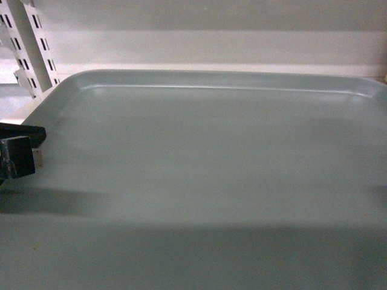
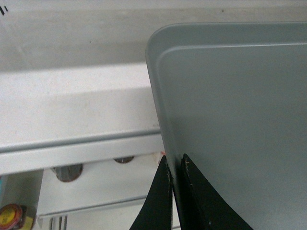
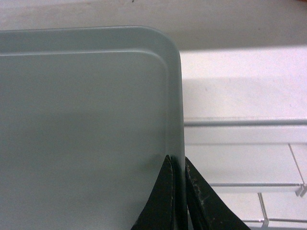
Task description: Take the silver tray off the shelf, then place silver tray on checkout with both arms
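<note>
Left end effector [image 2: 174, 165] and right end effector [image 3: 177, 165] clamping silver tray [image 1: 205, 163] rims, matte grey-green, rounded corners

Upper left of my head view, a white slotted shelf upright [image 1: 24, 45] leans against the pale back wall [image 1: 211, 48]. Bottom left at my left wrist: a white shelf board [image 2: 72, 115], two dark bottle caps [image 2: 69, 171], a yellow-red lid [image 2: 12, 216].
</note>
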You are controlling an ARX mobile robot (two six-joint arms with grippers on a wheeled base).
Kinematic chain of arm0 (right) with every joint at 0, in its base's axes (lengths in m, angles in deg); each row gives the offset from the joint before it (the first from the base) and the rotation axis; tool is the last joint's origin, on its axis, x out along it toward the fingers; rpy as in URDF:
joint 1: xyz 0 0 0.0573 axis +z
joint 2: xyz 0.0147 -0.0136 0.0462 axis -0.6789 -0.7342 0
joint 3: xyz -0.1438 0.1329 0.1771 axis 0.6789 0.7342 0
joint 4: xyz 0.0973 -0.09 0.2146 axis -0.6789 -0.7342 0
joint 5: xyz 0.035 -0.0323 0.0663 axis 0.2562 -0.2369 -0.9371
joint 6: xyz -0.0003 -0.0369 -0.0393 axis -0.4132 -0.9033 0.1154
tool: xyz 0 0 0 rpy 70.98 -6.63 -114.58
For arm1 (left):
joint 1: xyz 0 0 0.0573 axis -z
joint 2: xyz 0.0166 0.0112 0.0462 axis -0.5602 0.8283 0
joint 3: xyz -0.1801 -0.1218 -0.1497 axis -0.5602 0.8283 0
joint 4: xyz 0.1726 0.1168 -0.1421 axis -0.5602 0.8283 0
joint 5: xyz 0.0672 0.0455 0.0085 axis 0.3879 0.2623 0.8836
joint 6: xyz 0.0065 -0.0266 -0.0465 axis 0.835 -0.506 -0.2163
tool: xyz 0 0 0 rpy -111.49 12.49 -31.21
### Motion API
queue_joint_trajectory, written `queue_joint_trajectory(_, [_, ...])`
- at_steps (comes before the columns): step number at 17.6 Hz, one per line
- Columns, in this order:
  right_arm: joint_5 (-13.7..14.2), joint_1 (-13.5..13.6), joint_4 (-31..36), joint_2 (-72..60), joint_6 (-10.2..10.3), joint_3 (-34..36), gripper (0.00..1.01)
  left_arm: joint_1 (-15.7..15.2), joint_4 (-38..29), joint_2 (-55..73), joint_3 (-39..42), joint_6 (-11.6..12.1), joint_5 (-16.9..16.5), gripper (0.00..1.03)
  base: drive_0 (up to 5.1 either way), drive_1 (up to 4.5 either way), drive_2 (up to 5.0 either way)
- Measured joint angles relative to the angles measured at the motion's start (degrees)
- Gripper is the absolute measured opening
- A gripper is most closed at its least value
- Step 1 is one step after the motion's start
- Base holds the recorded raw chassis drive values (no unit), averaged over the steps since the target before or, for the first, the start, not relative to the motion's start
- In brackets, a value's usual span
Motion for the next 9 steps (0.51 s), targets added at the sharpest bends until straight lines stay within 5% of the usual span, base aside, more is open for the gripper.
queue_joint_trajectory(9, [-0.04, -0.04, 0.22, 0.24, 0.0, -0.15, 0.03, 0.0, -0.39, -0.09, -0.02, 0.0, -0.02, 0.04, 0.1, -4.04, 4.3])
